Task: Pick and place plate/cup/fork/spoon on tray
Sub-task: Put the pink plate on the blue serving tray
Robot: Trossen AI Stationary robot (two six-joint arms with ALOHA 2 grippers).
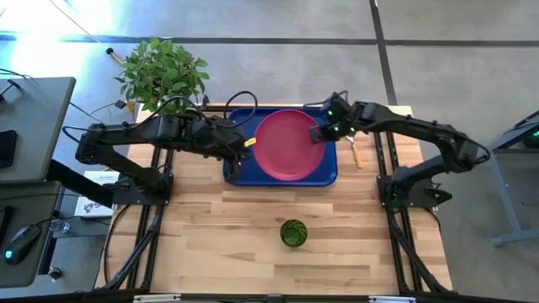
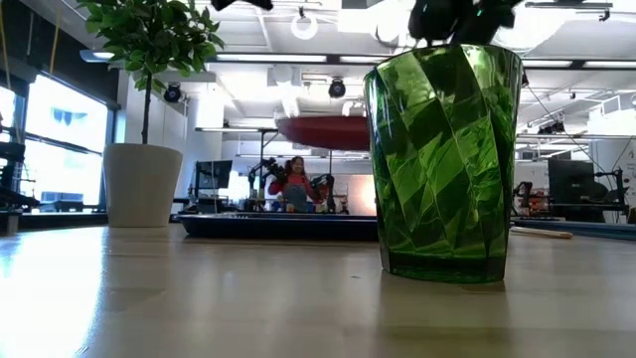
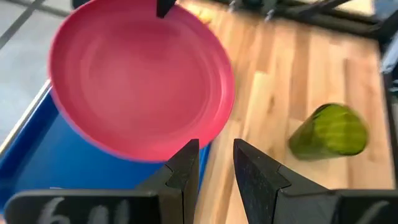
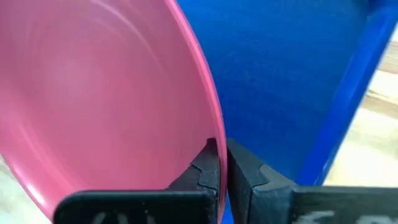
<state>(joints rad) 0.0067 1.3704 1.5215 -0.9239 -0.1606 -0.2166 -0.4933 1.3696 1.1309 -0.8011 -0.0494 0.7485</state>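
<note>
The pink plate [image 1: 290,145] hangs over the dark blue tray [image 1: 327,174], with my right gripper [image 1: 318,133] shut on its right rim. In the low view the plate [image 2: 323,131] is clear above the tray [image 2: 278,226]. My left gripper [image 1: 244,143] stands open at the plate's left edge, nothing between its fingers [image 3: 186,165]. The green cup [image 1: 293,233] stands upright on its base on the table, nearer the front edge. A tan-handled utensil [image 1: 355,154] lies on the table right of the tray; fork or spoon, I cannot tell. My right gripper pinches the plate's rim [image 4: 216,134] between its two fingers [image 4: 208,169], one on the plate's upper face and one beneath it. The fingers come from the table's right side, slanting down. The plate is lifted clear of the tray, roughly level.
A potted plant [image 1: 160,71] stands at the table's far left corner, its pale pot [image 2: 142,184] left of the tray. Bare wood lies around the cup and along the table's near half. A person sits far off in the room [image 2: 295,184].
</note>
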